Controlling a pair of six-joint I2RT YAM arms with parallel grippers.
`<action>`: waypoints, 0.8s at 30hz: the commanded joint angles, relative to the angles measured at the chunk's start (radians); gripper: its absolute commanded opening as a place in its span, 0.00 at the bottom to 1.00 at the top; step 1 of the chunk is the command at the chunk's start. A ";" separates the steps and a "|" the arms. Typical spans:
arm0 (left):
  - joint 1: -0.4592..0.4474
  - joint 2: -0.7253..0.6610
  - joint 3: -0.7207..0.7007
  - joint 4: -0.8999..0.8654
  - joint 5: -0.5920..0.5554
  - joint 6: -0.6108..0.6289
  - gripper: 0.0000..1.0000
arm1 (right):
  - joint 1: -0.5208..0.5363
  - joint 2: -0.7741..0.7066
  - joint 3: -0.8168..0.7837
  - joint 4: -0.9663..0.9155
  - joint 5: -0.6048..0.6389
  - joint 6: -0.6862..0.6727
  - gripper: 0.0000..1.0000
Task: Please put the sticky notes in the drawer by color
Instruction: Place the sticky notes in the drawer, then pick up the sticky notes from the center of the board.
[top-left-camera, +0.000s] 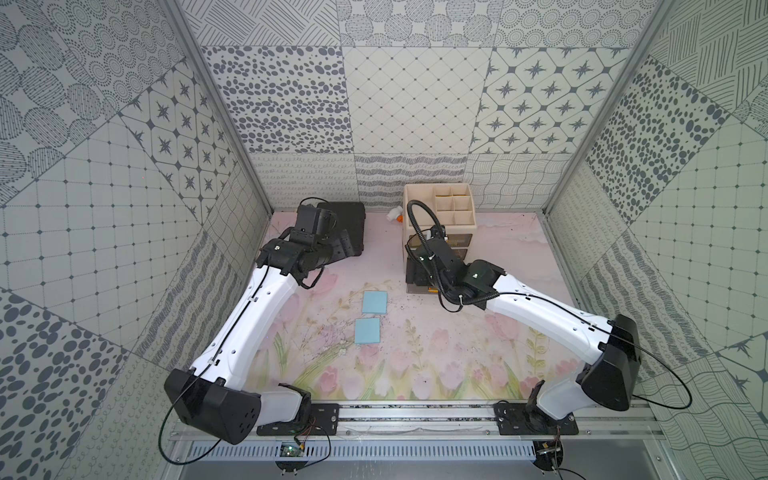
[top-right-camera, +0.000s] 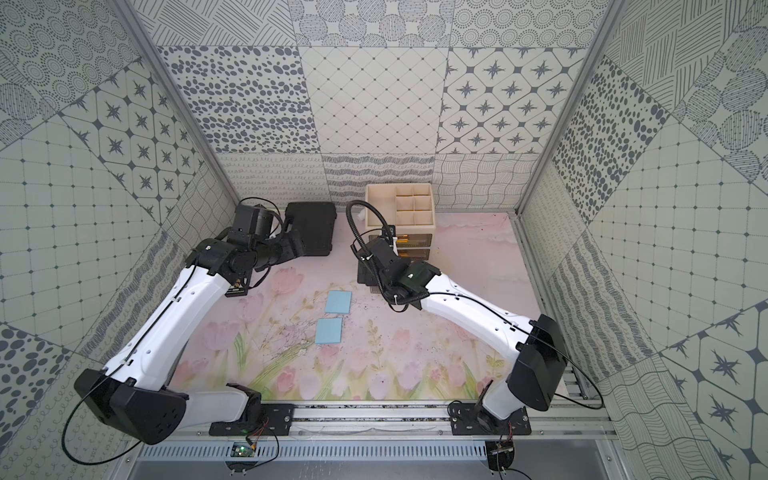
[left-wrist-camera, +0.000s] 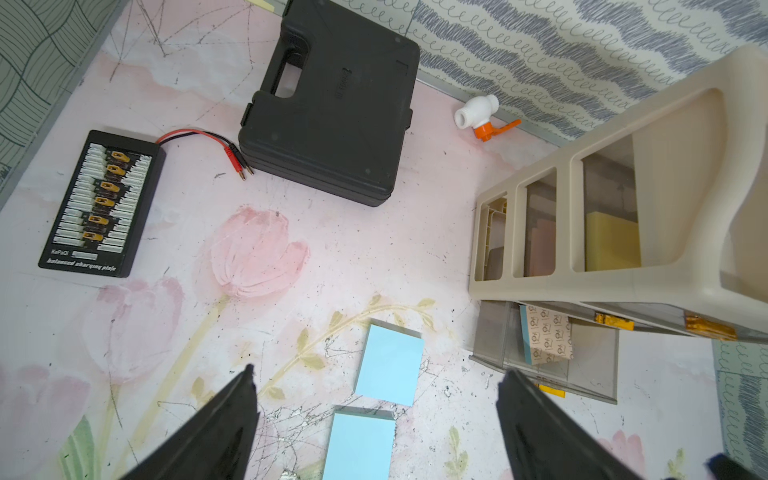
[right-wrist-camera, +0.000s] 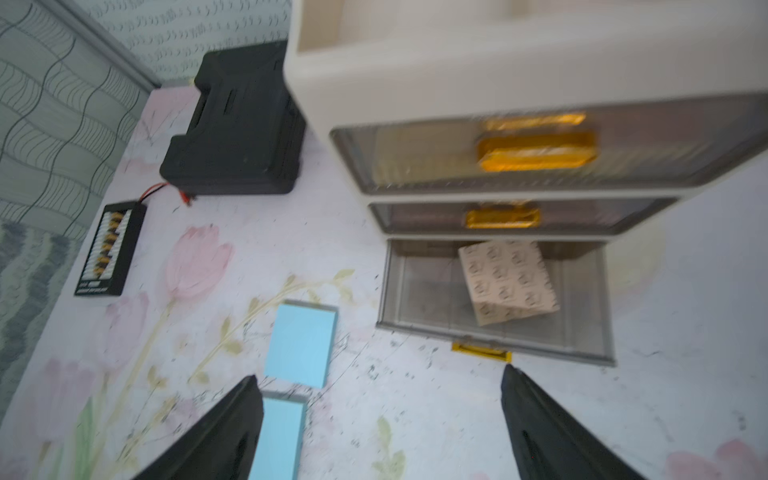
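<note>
**A:** Blue is the only note colour loose on the counter (top-left-camera: 519, 249). What could go wrong?

**B:** Biggest first. The cabinet (top-left-camera: 419, 192) stands at one o'clock in both top views and looks like light plastic. Its bottom drawer (right-wrist-camera: 419, 291) is pulled out toward six o'clock, with the right arm hanging over its front. I judge a bump there could push the drawer in or shift the cabinet. That arm also blocks a drop from the left side.

**A:** And the notes?

**B:** The far note (top-left-camera: 374, 302) and the near note (top-left-camera: 368, 331) lie flat on the counter at seven to eight o'clock from the drawer. They are near each other but apart. Thick pads give fingers an edge, but a scraping pinch could slide one into the other or miss it.

**A:** The hands?

**B:** The left hand (left-wrist-camera: 379, 370) and the right hand (right-wrist-camera: 381, 372) are both spread wide and hold nothing.

**A:** Count it all.

**B:**
- One cabinet with three drawers. The upper two look shut and the bottom one is open.
- One black case (left-wrist-camera: 332, 104) at eleven o'clock.
- One charging board (left-wrist-camera: 102, 203).
- Three blue notes: two on the counter, and a third note (right-wrist-camera: 507, 282) lying face-down and askew in the open drawer.
- Yellow shows in the top drawer and pink in the middle one. How many of each, I cannot tell.
- One white valve (left-wrist-camera: 478, 116).
</note>
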 joint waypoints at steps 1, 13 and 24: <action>0.059 -0.074 -0.025 -0.064 -0.037 0.012 0.93 | 0.023 0.089 0.019 -0.049 -0.180 0.193 0.96; 0.274 -0.201 -0.136 -0.049 0.019 0.003 0.96 | 0.099 0.436 0.287 -0.165 -0.401 0.329 0.99; 0.327 -0.279 -0.194 -0.035 0.062 0.016 0.96 | 0.185 0.642 0.491 -0.304 -0.336 0.358 0.99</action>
